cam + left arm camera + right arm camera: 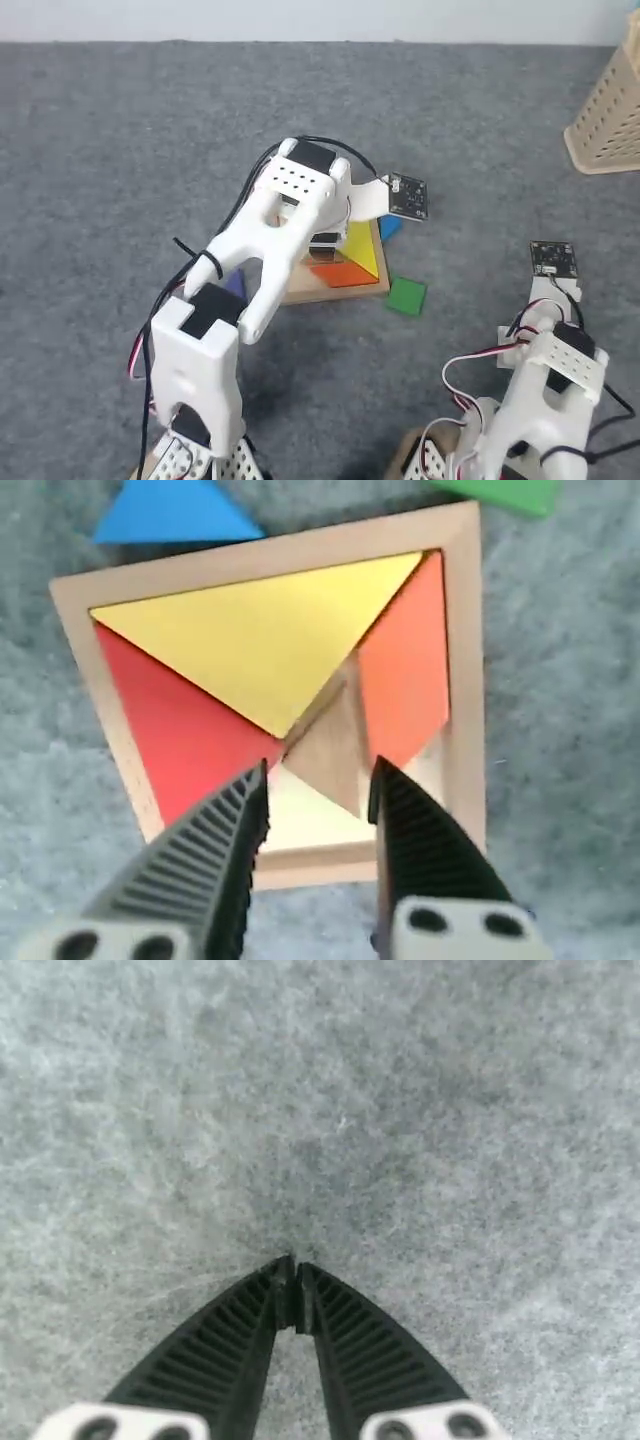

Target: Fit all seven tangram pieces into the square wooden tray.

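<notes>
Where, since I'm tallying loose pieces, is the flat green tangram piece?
In the high view the flat green tangram piece lies on the grey carpet, just right of the square wooden tray's near corner.

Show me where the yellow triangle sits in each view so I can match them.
High view: yellow triangle in the wooden tray, mid-frame, just above the orange piece.
Left wrist view: inside the tray, between red piece and orange piece, ahead of the left gripper's open jaws.
Right wrist view: grey carpet ahead of the right gripper.
Shared landmark: the orange piece bordering it.
</notes>
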Robot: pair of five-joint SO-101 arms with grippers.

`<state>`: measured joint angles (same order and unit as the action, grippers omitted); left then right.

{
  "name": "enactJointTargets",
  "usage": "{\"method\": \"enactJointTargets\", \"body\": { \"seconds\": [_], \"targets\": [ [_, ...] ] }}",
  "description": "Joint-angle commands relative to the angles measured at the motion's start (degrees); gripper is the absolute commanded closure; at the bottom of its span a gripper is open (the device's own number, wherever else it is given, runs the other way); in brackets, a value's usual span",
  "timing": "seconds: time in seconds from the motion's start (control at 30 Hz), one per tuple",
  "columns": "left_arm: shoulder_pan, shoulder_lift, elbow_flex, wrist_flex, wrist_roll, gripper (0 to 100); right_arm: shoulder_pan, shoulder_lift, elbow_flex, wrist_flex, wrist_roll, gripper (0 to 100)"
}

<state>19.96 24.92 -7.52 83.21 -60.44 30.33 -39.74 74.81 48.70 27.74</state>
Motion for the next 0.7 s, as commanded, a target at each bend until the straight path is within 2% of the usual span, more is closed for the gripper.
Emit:
{"method": "enactJointTargets", "body": {
  "seconds": [0.0,0.1,0.2,0.27,0.33,0.5,0.67],
  "targets": [
    [-0.4,-1.1,-2.8,-0.8,5.2,85,-0.7,-1.8,-0.2,-1.1,0.8,99.2],
    [-0.5,-1.1,-4.1,-0.6,12.8,92,-0.7,-1.8,-0.2,-1.1,0.8,99.2],
    [-2.7,-1.1,-6.3,-0.4,26.5,99,-0.7,-1.8,-0.1,-1.1,0.8,99.2],
    [-5.4,-1.1,-7.1,0.4,34.0,99,-0.7,-1.8,-0.1,-1.1,0.8,99.2],
    [-6.7,-0.6,-6.6,0.1,38.5,99,-0.7,-1.8,-0.1,-1.1,0.8,99.2],
    [-4.5,-0.5,0.8,-7.6,42.9,99,-0.7,-1.8,-0.1,-1.1,0.8,99.2],
    [-1.8,-0.4,5.1,-9.3,45.1,99,-0.7,-1.8,-0.1,-1.1,0.8,99.2]
  ]
}}
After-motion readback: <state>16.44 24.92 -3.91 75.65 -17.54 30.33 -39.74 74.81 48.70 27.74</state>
